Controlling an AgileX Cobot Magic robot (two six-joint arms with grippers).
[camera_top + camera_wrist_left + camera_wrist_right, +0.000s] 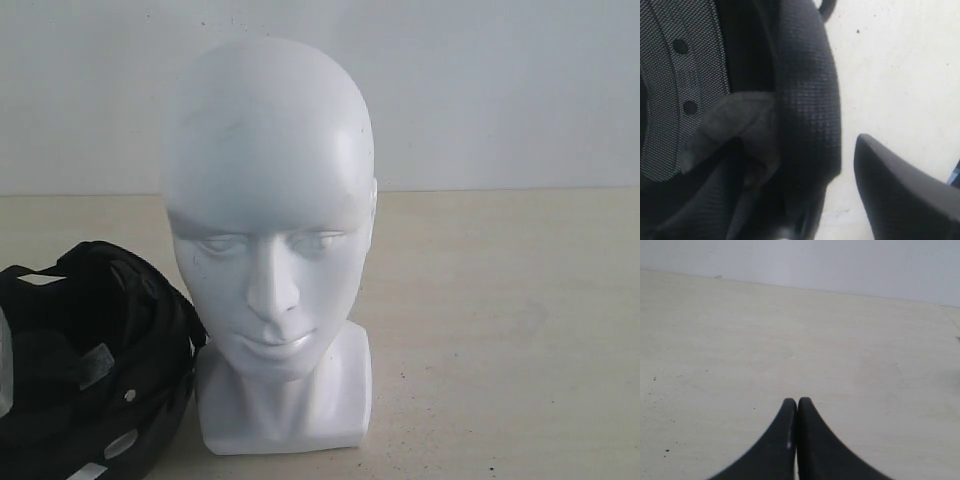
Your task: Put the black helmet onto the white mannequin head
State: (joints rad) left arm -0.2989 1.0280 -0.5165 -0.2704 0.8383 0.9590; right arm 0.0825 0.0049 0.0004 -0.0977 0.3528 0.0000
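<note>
Left wrist view: left tool spread, astride padded rim of matte black rounded helmet, lining showing, on pale bench. Right tool clenched, empty. Grasp step in hand; next likely: close on rim, lift, turn over glossy white mannequin head alongside.

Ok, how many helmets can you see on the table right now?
1. The matte black rounded helmet lies at the exterior view's lower left, lining showing, right beside the glossy white mannequin head. Others could be hidden past the frame edge.
</note>
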